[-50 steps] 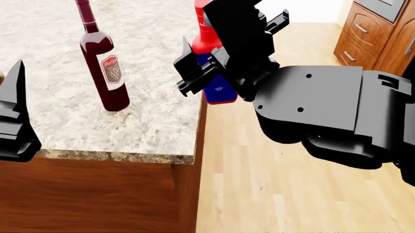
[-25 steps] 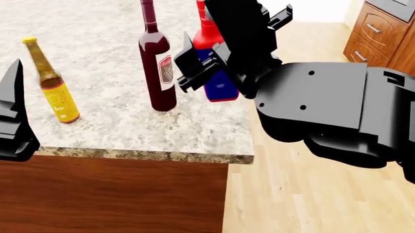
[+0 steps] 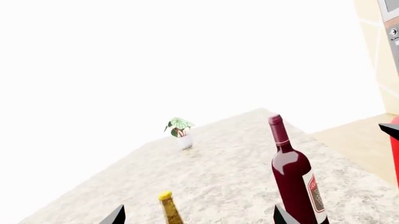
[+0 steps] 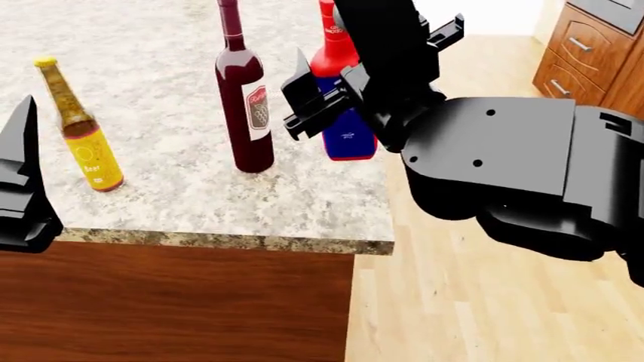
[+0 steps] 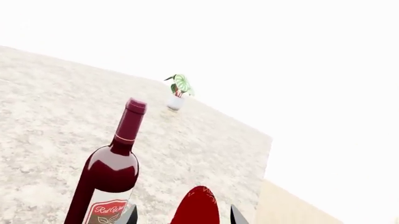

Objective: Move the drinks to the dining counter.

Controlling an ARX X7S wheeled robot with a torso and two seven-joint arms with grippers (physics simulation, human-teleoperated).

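The dining counter (image 4: 181,204) is a pale speckled slab on a dark wood base. On it stand the amber beer bottle (image 4: 83,136) at the left and the dark-red wine bottle (image 4: 247,102) in the middle. My right gripper (image 4: 360,83) is shut on the blue bottle (image 4: 349,134) with its red cap, held upright by the counter's right edge, next to the wine bottle. In the right wrist view its red top (image 5: 196,207) rises between the fingertips. My left gripper (image 4: 20,188) is open and empty at the counter's front left, short of the beer bottle (image 3: 167,205).
Wood floor (image 4: 453,286) lies right of the counter. Orange-brown handled cabinets (image 4: 584,53) stand at the far right. A small potted plant (image 3: 179,131) sits at the counter's far end, also in the right wrist view (image 5: 177,91). The counter's front edge (image 4: 222,240) overhangs.
The view has swung left, so the beer bottle came into sight. My right gripper has carried the blue bottle from beside the counter's right edge to over the counter. The left gripper has not moved.
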